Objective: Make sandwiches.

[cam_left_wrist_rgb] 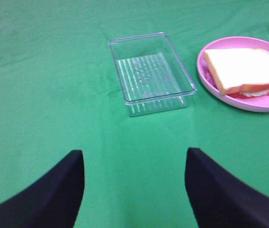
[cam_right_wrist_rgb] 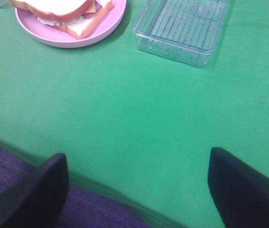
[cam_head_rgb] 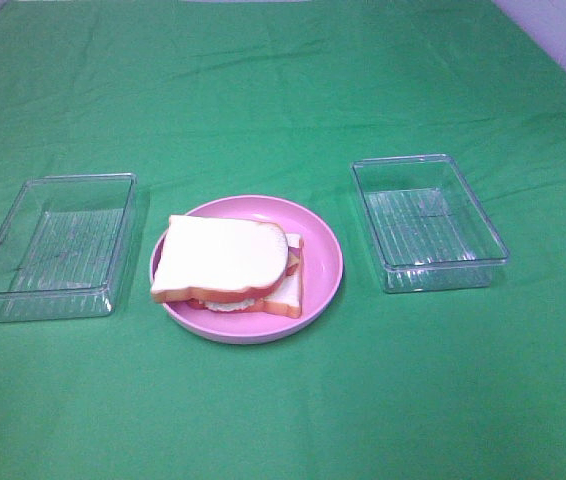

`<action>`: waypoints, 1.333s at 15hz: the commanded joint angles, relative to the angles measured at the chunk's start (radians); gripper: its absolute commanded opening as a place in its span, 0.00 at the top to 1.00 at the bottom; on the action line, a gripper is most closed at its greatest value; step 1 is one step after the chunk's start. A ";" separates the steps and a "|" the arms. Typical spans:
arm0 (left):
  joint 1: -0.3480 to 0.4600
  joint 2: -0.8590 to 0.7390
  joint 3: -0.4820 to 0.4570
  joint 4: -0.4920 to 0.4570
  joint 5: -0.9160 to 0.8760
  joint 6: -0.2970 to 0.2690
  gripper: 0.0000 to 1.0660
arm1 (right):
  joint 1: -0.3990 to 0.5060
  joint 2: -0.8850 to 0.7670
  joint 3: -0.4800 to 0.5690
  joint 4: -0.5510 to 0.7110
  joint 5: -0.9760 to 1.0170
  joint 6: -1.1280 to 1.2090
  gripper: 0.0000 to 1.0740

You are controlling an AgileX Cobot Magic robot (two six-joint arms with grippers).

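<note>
The sandwiches show as one stack (cam_head_rgb: 223, 262) on a round pink plate (cam_head_rgb: 325, 268) at the table's middle. A white bread slice with an orange-brown crust lies on top, with red, pale green and a second slice below it. The left wrist view has the stack (cam_left_wrist_rgb: 244, 69) off to one side and my left gripper (cam_left_wrist_rgb: 134, 157) open over bare green cloth. My right gripper (cam_right_wrist_rgb: 138, 159) is also open with nothing between its fingers, well short of the stack (cam_right_wrist_rgb: 68, 12). Neither gripper appears in the exterior high view.
An empty clear plastic tray (cam_head_rgb: 63, 240) stands left of the plate and another (cam_head_rgb: 428, 215) to its right. A green cloth covers the table. The table's near edge (cam_right_wrist_rgb: 101, 202) runs just under my right gripper, with dark floor beyond it.
</note>
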 commanded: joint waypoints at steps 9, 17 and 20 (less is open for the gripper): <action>0.110 -0.023 0.001 -0.003 -0.011 0.002 0.44 | -0.430 -0.217 -0.002 -0.004 0.001 -0.010 0.29; 0.110 -0.020 0.001 -0.003 -0.011 0.002 0.44 | -0.430 -0.241 -0.002 -0.004 0.000 -0.009 0.29; 0.110 -0.020 0.001 -0.003 -0.011 0.002 0.44 | -0.430 -0.241 -0.002 -0.004 0.000 -0.009 0.29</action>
